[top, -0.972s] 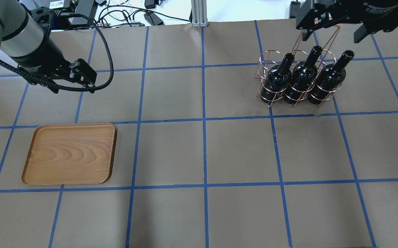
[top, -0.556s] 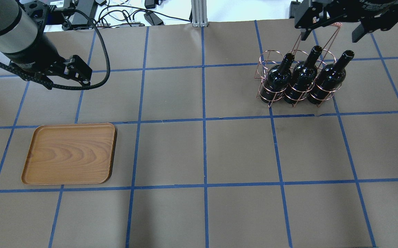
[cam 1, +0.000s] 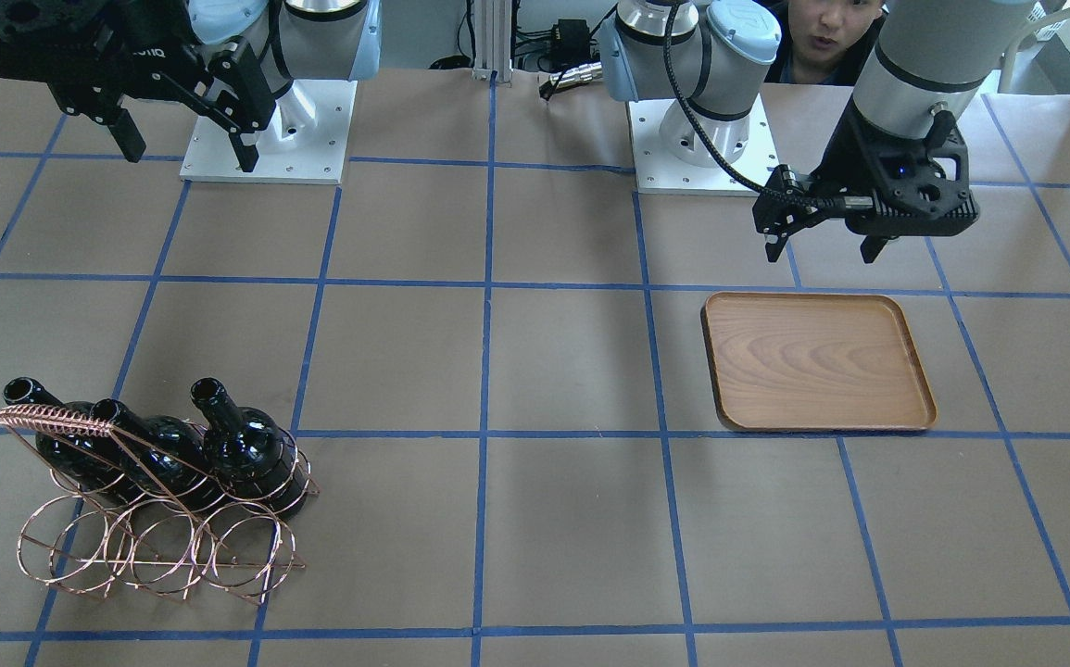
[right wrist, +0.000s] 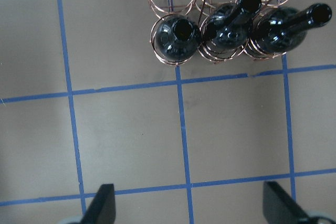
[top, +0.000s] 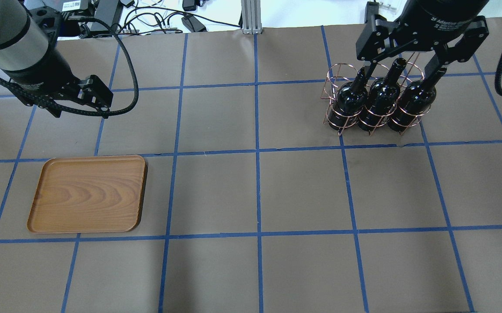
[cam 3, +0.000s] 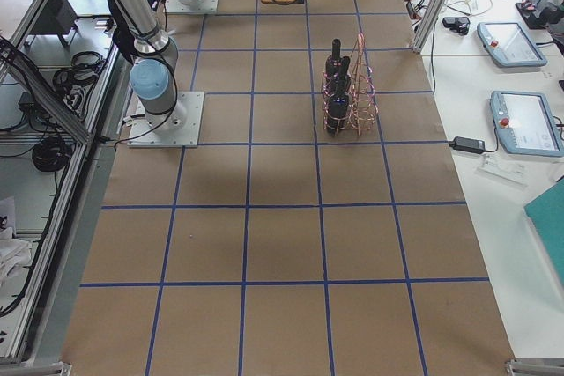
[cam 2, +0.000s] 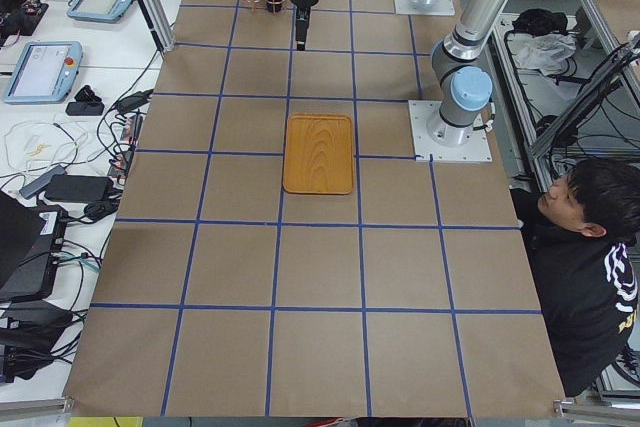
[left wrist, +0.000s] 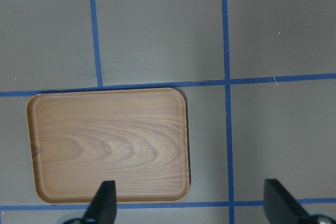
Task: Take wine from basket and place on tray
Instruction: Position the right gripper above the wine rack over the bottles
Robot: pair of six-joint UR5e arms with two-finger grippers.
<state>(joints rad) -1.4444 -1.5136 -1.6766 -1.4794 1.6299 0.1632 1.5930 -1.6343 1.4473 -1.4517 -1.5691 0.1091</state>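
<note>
Three dark wine bottles [top: 379, 98] stand upright in the front rings of the copper wire basket [top: 337, 76] at the far right; they also show in the front view [cam 1: 247, 445] and the right wrist view [right wrist: 231, 24]. My right gripper [top: 400, 69] hangs open and empty high above the table on my side of the bottles and touches nothing; it also shows in the front view [cam 1: 184, 139]. The wooden tray [top: 88, 193] lies empty at the near left. My left gripper [cam 1: 822, 245] is open and empty, above the tray's right edge.
The basket's rear rings [cam 1: 155, 556] are empty, and its handle [cam 1: 53, 417] rises over the bottles. The two arm bases [cam 1: 266, 130] [cam 1: 701, 139] are bolted at the robot side. An operator [cam 2: 590, 247] sits by the table. Cables [top: 155, 17] lie along the far edge.
My right gripper has come down a little. My left gripper has drifted a little up and to the left. Bottles, basket and tray have not moved.
</note>
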